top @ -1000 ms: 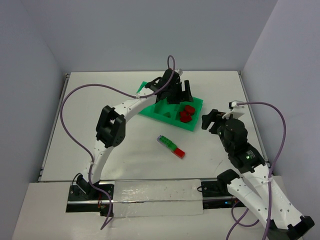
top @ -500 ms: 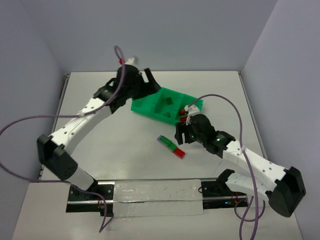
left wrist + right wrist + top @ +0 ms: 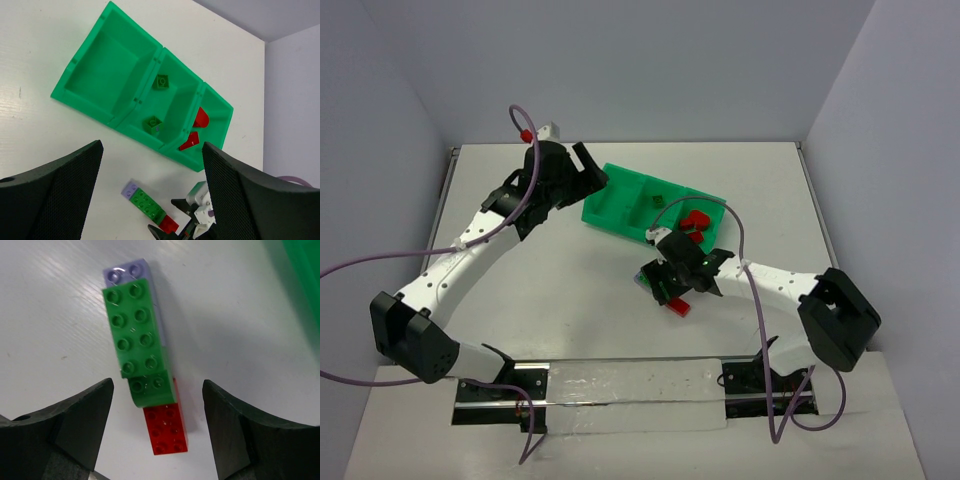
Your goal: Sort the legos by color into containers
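A joined stack of legos lies on the white table, lavender at one end, green in the middle, red at the other. My right gripper hangs open just above it, fingers either side of the red end, touching nothing. The top view shows this right gripper covering most of the stack. The green tray of containers holds two green bricks in the middle compartment and red bricks in the right one; the left one is bare. My left gripper is open and empty, high up left of the tray.
Grey walls enclose the white table on three sides. A purple cable loops off the left arm over the table's left side. The arms' base rail runs along the near edge.
My left gripper drew back from over the tray to its left. My right arm swung left and came down over the lego stack. The tray sits where it was.
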